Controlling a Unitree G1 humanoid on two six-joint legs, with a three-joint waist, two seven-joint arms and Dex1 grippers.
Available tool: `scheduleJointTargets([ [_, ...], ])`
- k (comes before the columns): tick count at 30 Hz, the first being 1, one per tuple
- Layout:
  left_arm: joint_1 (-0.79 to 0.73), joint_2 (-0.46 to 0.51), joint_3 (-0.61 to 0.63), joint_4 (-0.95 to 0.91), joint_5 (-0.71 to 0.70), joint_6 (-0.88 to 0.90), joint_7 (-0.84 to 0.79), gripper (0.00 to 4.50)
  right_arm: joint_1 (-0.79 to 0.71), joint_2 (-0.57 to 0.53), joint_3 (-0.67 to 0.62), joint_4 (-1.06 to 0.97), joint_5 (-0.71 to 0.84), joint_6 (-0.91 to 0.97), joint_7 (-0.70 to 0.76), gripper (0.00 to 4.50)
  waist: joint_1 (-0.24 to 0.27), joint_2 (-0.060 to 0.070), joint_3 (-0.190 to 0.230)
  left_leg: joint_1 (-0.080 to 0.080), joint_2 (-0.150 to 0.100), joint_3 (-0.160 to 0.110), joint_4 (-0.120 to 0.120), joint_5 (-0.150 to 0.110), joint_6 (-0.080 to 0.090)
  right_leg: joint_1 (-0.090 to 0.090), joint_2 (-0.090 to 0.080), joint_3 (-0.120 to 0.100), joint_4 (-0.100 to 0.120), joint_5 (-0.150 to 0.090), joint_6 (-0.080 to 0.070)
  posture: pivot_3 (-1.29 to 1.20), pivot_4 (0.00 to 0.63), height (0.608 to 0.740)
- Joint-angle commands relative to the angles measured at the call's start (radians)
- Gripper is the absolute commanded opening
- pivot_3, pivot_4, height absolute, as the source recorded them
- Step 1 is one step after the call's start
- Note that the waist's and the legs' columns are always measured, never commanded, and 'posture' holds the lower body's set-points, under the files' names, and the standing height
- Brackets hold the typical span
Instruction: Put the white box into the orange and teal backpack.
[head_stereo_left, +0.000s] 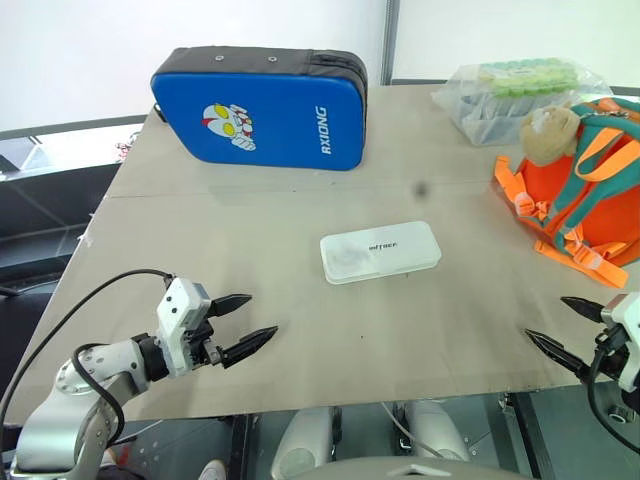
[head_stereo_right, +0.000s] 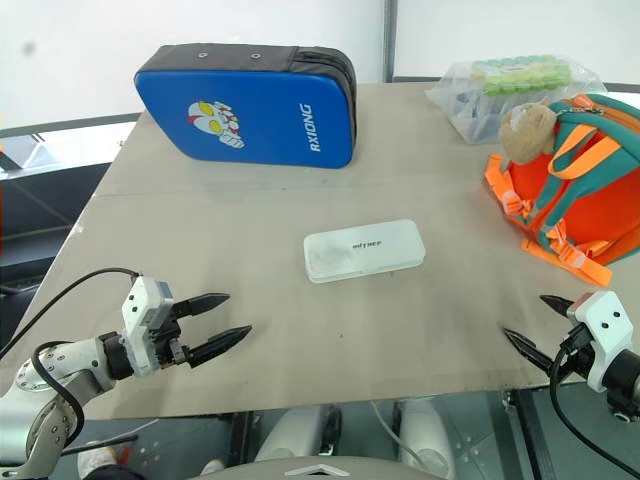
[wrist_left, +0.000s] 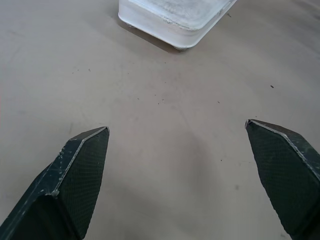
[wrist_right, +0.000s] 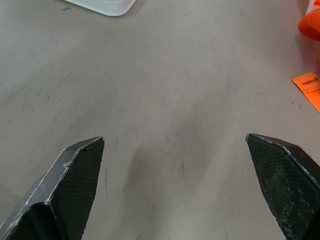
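Two grippers hover low over the near edge of the tan table (head_stereo_left: 300, 200), both spread wide with nothing between their black fingers; the left gripper (head_stereo_left: 250, 323) sits to the near left of the white box (head_stereo_left: 380, 251), well apart from it, its tips aimed toward the box; the right gripper (head_stereo_left: 562, 324) sits to the near right of the box, equally apart, pointing inward; the white box lies flat at the middle of the table, lettering up, touching nothing else; the orange and teal backpack (head_stereo_left: 590, 190) rests to the right of the box and slightly beyond it, near the table's right edge, with a tan plush charm (head_stereo_left: 550, 135) on its upper side; a blue zip case (head_stereo_left: 262, 112) with cartoon print stands on edge beyond the box, to the left; a clear container of green items (head_stereo_left: 515, 92) lies beyond the backpack, just beside it.
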Motion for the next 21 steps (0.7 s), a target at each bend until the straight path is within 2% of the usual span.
scheduleJointTargets([
  [1,-0.023,0.001,0.006,-0.052,-0.029,0.017,0.024,4.46,-0.049,-0.009,-0.015,-0.059,-0.005,0.029,-0.06,4.5,0.0,0.0,0.0,0.0,0.0,0.0,0.0,0.0,0.0,0.0,0.0,0.0,0.0,0.0,0.0,0.0,0.15,0.74],
  [3,-0.066,-0.026,-0.012,-0.08,-0.043,0.047,0.081,4.46,-0.144,-0.015,0.037,-0.133,0.019,0.131,-0.145,4.5,-0.006,0.001,0.001,0.0,0.0,0.0,0.0,0.0,0.0,0.0,0.0,0.0,0.0,0.0,0.0,0.0,0.15,0.74],
  [6,-0.103,-0.049,-0.028,-0.1,-0.044,0.075,0.131,4.46,-0.233,-0.011,0.095,-0.153,0.022,0.208,-0.195,4.5,-0.003,0.0,0.0,0.002,0.0,0.001,0.0,0.0,0.0,0.0,0.0,0.0,0.001,0.001,0.0,0.0,0.15,0.74],
  [9,-0.128,-0.067,-0.038,-0.116,-0.053,0.102,0.174,4.5,-0.302,0.014,0.153,-0.148,0.02,0.244,-0.234,3.77,0.002,0.0,0.0,0.002,0.0,-0.001,-0.001,0.0,0.0,0.002,0.001,0.0,0.001,0.002,0.002,0.0,0.15,0.74],
  [10,-0.136,-0.074,-0.04,-0.117,-0.053,0.114,0.196,4.5,-0.32,0.02,0.173,-0.146,0.014,0.259,-0.251,3.16,0.002,0.0,0.0,0.002,0.0,-0.001,-0.001,0.0,0.0,0.001,0.002,0.0,0.0,0.003,0.003,0.0,0.15,0.74],
  [11,-0.149,-0.09,-0.039,-0.114,-0.058,0.132,0.231,4.5,-0.346,0.028,0.198,-0.135,-0.004,0.271,-0.276,2.87,0.001,0.0,0.0,0.001,0.0,-0.001,-0.001,0.0,0.0,0.001,0.002,0.0,0.0,0.003,0.003,0.0,0.15,0.74],
  [12,-0.161,-0.104,-0.038,-0.116,-0.067,0.147,0.257,3.97,-0.371,0.037,0.223,-0.122,-0.023,0.278,-0.299,2.33,0.001,0.0,0.0,0.001,0.0,-0.001,-0.002,0.0,0.0,0.0,0.002,0.0,0.0,0.003,0.003,0.0,0.15,0.74],
  [13,-0.174,-0.119,-0.045,-0.123,-0.066,0.173,0.296,3.73,-0.405,0.05,0.252,-0.106,-0.045,0.287,-0.329,1.93,0.001,0.0,0.0,0.0,0.0,-0.001,-0.002,0.0,0.0,0.0,0.002,0.0,0.0,0.003,0.003,0.0,0.15,0.74],
  [14,-0.187,-0.134,-0.057,-0.129,-0.055,0.19,0.332,3.27,-0.437,0.062,0.278,-0.091,-0.065,0.294,-0.354,1.42,0.0,0.0,0.0,0.0,0.0,-0.001,-0.002,0.0,0.0,0.0,0.002,0.0,0.0,0.003,0.003,0.0,0.15,0.74],
  [15,-0.201,-0.152,-0.068,-0.136,-0.046,0.2,0.365,2.97,-0.468,0.075,0.299,-0.076,-0.08,0.3,-0.376,1.11,-0.001,0.0,0.0,0.0,0.0,-0.001,-0.002,0.0,-0.001,0.0,0.002,0.0,0.0,0.003,0.003,0.0,0.15,0.74],
  [17,-0.244,-0.218,-0.097,-0.149,-0.031,0.236,0.471,1.84,-0.54,0.106,0.354,-0.035,-0.126,0.309,-0.424,0.03,-0.001,0.0,0.0,0.001,-0.001,-0.001,-0.002,0.0,-0.001,0.0,0.002,0.0,0.0,0.003,0.003,0.0,0.15,0.74],
  [19,-0.297,-0.296,-0.131,-0.14,0.003,0.303,0.61,0.97,-0.613,0.141,0.406,0.015,-0.181,0.314,-0.477,0.0,-0.001,0.0,0.0,0.001,-0.001,-0.001,-0.002,0.0,-0.001,0.0,0.002,0.0,0.0,0.003,0.003,0.0,0.15,0.74],
  [20,-0.318,-0.323,-0.153,-0.134,0.027,0.333,0.663,0.34,-0.645,0.15,0.43,0.044,-0.208,0.311,-0.493,0.0,0.0,0.0,0.0,0.001,-0.002,-0.001,-0.001,0.001,-0.002,0.0,0.002,0.0,0.001,0.003,0.003,0.0,0.15,0.74],
  [21,-0.333,-0.343,-0.177,-0.128,0.048,0.348,0.698,0.01,-0.672,0.154,0.453,0.074,-0.233,0.301,-0.501,0.0,0.0,0.0,0.0,0.001,-0.002,-0.001,-0.001,0.003,-0.005,0.0,0.003,0.0,0.001,0.003,0.003,0.0,0.15,0.74],
])
